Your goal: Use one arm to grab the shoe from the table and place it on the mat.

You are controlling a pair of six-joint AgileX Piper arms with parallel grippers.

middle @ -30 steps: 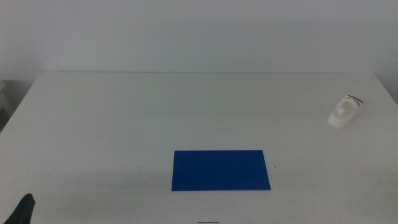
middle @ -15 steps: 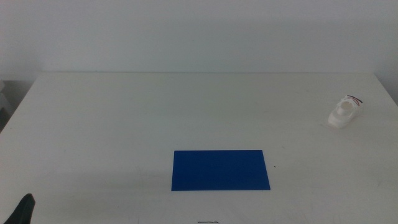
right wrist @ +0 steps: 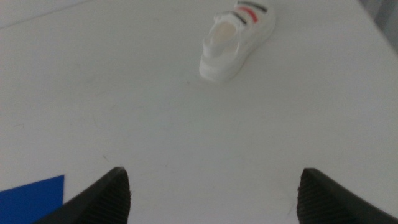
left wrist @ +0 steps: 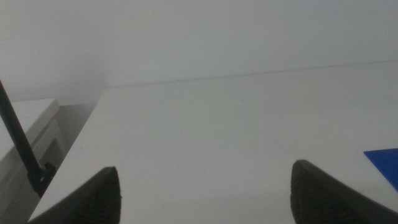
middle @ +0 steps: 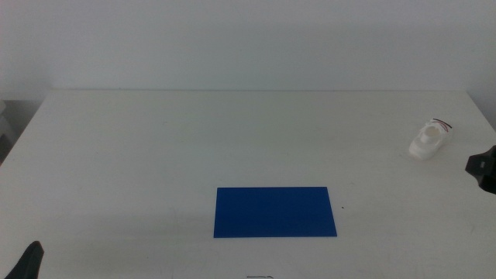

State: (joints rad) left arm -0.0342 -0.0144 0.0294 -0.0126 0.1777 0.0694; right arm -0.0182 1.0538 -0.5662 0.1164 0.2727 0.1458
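The white shoe with dark and red straps lies at the table's far right; in the right wrist view the shoe is ahead of my right gripper, whose jaws stand wide apart and empty. That arm just enters the middle view at the right edge, nearer the front than the shoe. The blue mat lies flat at front centre; one mat corner shows in the right wrist view. My left gripper waits open at the front left corner.
The white table fills the view, with its back edge against a pale wall. The left wrist view shows the table's left edge, a thin black pole beside it, and a mat corner.
The right arm has come into the middle view at the right edge, near the shoe. Shoe, mat and left gripper have not moved.
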